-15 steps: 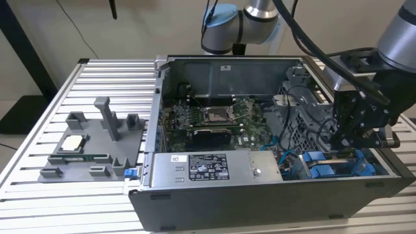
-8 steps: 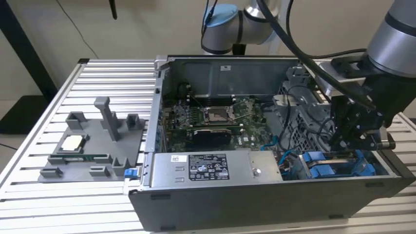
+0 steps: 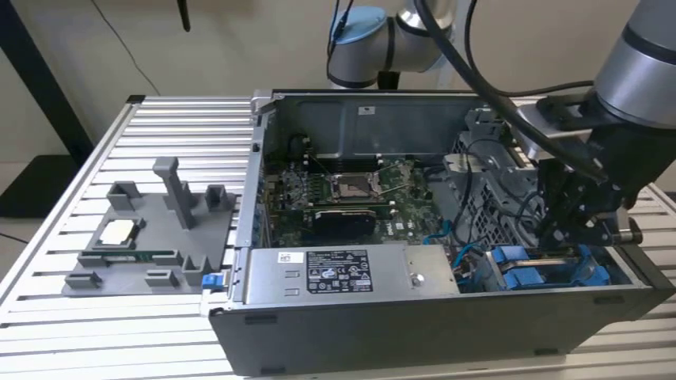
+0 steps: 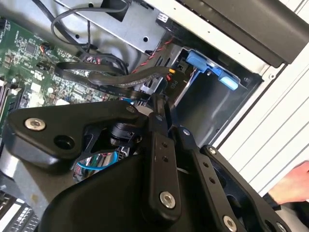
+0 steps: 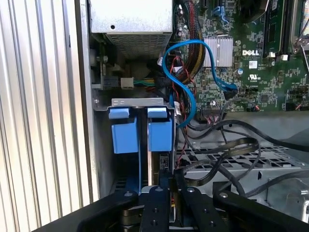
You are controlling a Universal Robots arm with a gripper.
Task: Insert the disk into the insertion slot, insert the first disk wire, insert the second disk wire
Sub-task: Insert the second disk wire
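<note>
Desk: slatted aluminium desk (image 3: pixel 169 127), its ribs running along the exterior view's width, pale and bare at the far edge.
Room: plain beige wall (image 3: pixel 243 39) behind the desk; a black post (image 3: pixel 43 79) stands at the exterior view's left.
Fixture: grey fixture plate (image 3: pixel 148 237) with upright pegs lies on the desk to the exterior view's left of the case.
Case: open computer case (image 3: pixel 423 332) lies on its side on the desk, with the green motherboard (image 3: pixel 349 190) facing up inside it.
Power supply: silver labelled box (image 3: pixel 338 273) sits along the near wall of the case.
Drive bay: metal drive bay (image 5: pixel 137 102) in the case corner at the exterior view's right.
Disk: the disk (image 5: pixel 160 135) stands on edge in the drive bay in its blue carrier, just beside a second blue carrier (image 5: pixel 125 135).
Cables: a blue cable (image 5: pixel 188 72) loops past the disk; black cables (image 5: pixel 231 150) lie over the perforated metal beside it.
End effector: the end effector (image 5: pixel 167 180) reaches down into the drive bay just over the disk's edge, fingers narrow and drawn close together; whether anything is pinched between them I cannot tell.
Person: a hand (image 4: pixel 294 186) rests at the desk's edge in the second wrist view.
</note>
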